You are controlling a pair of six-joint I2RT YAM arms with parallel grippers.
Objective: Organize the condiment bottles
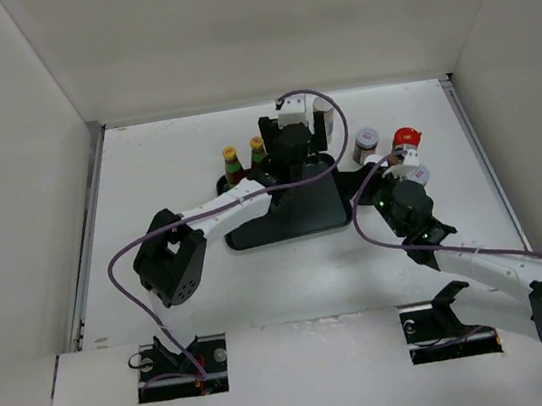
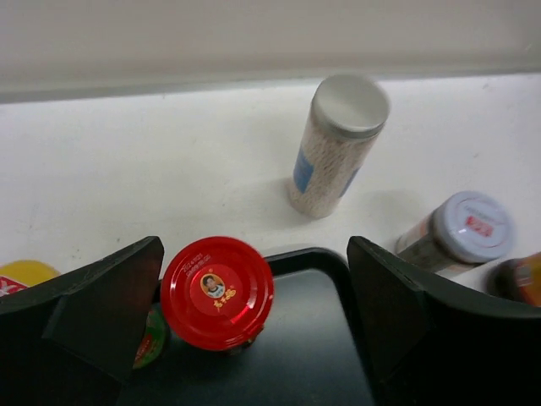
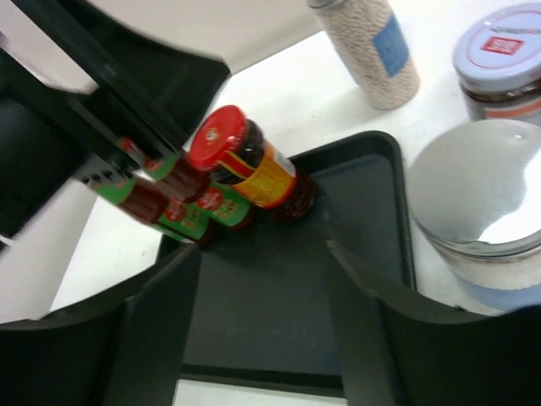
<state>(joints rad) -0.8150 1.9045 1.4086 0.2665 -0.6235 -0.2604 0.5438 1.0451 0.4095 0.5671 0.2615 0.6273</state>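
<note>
My left gripper (image 2: 254, 247) stands apart either side of the red-lidded jar (image 2: 217, 292), set in the black tray (image 2: 313, 338) beside two sauce bottles (image 1: 232, 164); my right gripper (image 3: 258, 254) hangs apart, empty; shakers (image 2: 334, 148) and another red jar (image 1: 404, 139), at right of frame, remain on the counter (image 2: 169, 169).

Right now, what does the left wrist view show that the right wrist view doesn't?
Left wrist only: a yellow cap at the left edge, and a brownish jar cut off at the right edge. Right wrist only: a large grey-lidded jar close on the right, and the dark necks of two sauce bottles. Both: the red-lidded jar standing at the back edge of the black tray, the tall white shaker and a pale-lidded jar beyond it.
</note>
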